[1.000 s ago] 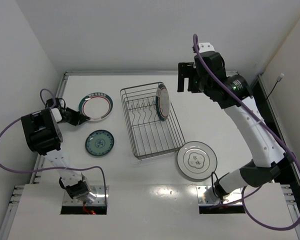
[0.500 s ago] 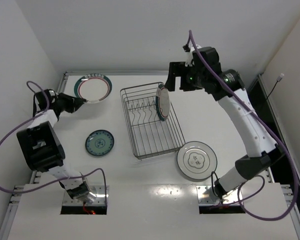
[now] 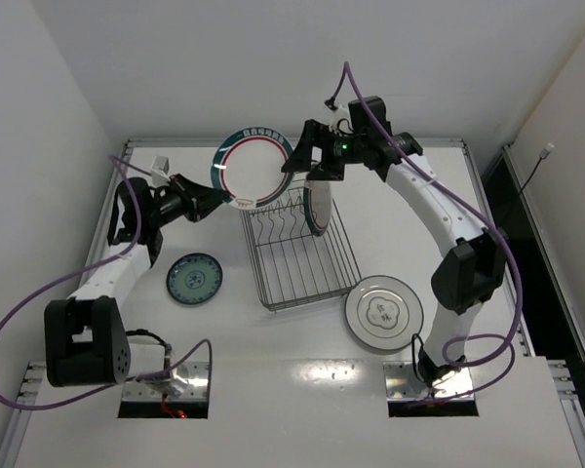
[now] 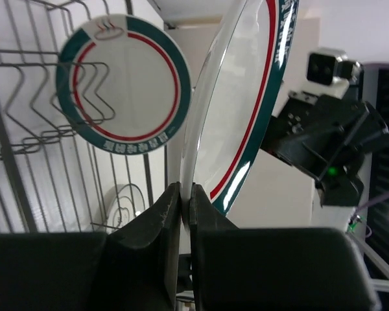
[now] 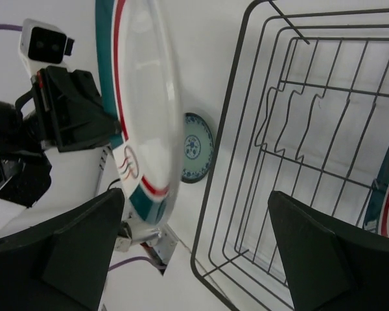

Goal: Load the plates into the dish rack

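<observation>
White-walled cell around a single white table.
From my console I see the white table boxed in by plain white walls: back wall, left wall, right wall. A metal rail edges its far side, a dark gap runs along its right, and light glares off its near edge.

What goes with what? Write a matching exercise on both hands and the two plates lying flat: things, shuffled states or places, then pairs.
1. left hand
2. right hand
3. small teal plate
4. big grey-white plate

A. flat on the table, right of the rack
B. open, holding nothing
C. shut on a teal-and-red-rimmed plate
D. flat on the table, left of the rack

Pairs: 1-C, 2-B, 3-D, 4-A
</observation>
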You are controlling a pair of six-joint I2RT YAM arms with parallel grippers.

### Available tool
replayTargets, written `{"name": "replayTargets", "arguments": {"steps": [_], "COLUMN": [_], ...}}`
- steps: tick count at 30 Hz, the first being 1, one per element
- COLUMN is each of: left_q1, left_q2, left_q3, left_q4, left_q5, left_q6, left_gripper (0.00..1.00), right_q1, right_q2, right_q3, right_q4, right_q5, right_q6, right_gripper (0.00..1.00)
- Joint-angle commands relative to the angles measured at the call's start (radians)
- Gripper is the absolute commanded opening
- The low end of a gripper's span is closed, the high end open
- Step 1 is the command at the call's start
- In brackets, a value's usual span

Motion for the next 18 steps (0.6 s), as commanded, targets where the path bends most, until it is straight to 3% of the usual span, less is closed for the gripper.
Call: {"name": "replayTargets", "arguments": {"steps": [1, 3, 6, 7, 10, 13, 14, 16, 18], "left_q1": [-0.05, -0.077, -0.13, -0.156, -0.177, -0.168, -0.156, -0.142, -0.118], "left_q2": [-0.067, -0.077, -0.078, -0.078, -0.087, -0.087, -0.087, -0.087, -0.087], "left_q3": [-0.005, -0.016, -0.016, -0.016, -0.016, 0.05, 0.138, 0.237, 0.323], "left_q4": [0.116, 0.126, 0.126, 0.112, 0.046, -0.235, -0.504, -0.749, -0.939], "left_q5": [0.005, -0.005, -0.016, -0.016, -0.037, -0.076, -0.117, -0.315, -0.431], "left_q6": [-0.058, -0.07, -0.07, -0.07, -0.047, 0.121, 0.283, 0.419, 0.525], "left_gripper": [0.0, 0.0, 0.0, 0.0, 0.02, 0.32, 0.38, 0.52, 0.54], "right_q1": [-0.001, -0.001, -0.001, -0.001, -0.001, -0.001, -0.001, -0.001, 0.013], "right_q2": [0.031, 0.031, 0.031, 0.031, 0.018, -0.022, -0.031, -0.042, -0.042], "right_q3": [0.047, 0.016, -0.048, -0.059, -0.07, -0.046, 0.003, 0.068, 0.164], "right_q4": [0.078, 0.103, 0.192, 0.208, 0.208, 0.103, 0.051, -0.124, -0.227], "right_q5": [-0.068, -0.059, -0.098, -0.108, -0.091, 0.017, 0.065, 0.244, 0.373], "right_q6": [0.032, 0.046, 0.096, 0.106, 0.106, 0.08, 0.064, 0.014, -0.018], "right_gripper": [0.91, 0.88, 0.67, 0.46, 0.1, 0.0, 0.0, 0.0, 0.0]}}
